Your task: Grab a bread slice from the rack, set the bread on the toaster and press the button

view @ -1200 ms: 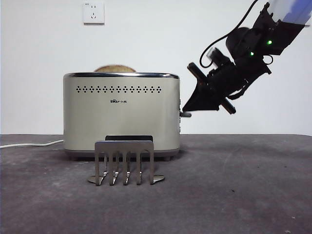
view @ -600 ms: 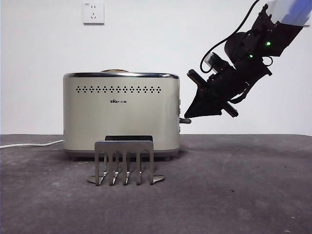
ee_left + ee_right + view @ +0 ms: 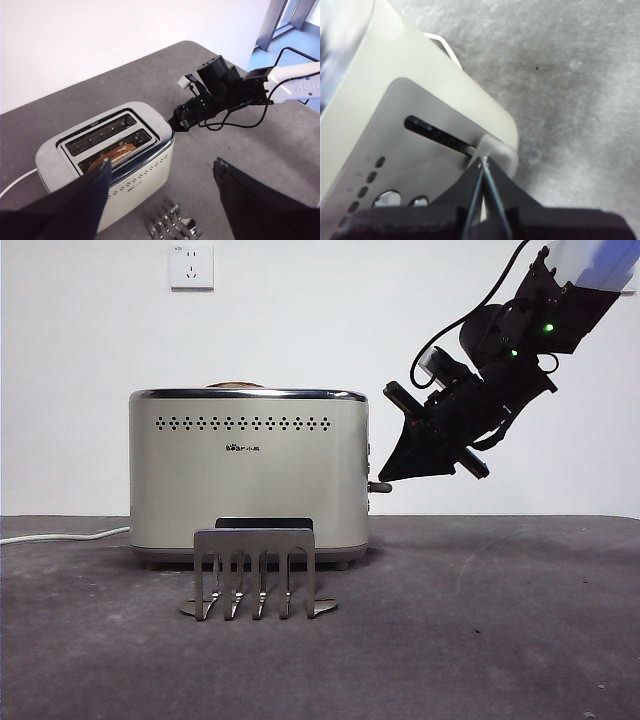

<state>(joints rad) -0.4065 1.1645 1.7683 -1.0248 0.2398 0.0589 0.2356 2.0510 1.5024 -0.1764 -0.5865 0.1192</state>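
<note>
The cream toaster [image 3: 248, 475] stands mid-table. The slice of bread [image 3: 235, 386] sits low in a slot, with only its brown crust above the rim; in the left wrist view it [image 3: 117, 152] lies in the slot on the vent-hole side. The steel rack [image 3: 257, 570] stands empty in front of the toaster. My right gripper [image 3: 385, 478] is shut, its tip on the toaster's lever [image 3: 495, 147], which is at the low end of its track. My left gripper [image 3: 161, 166] is open and empty, high above the toaster and rack.
A white cord [image 3: 60, 536] runs left from the toaster across the grey table. A wall socket [image 3: 192, 266] is on the white wall behind. The right arm [image 3: 235, 92] reaches in at the toaster's lever end.
The right gripper pushed the lever down a little, and the bread sank from a raised dome to just its crust showing. Nothing has moved in the last half second.
</note>
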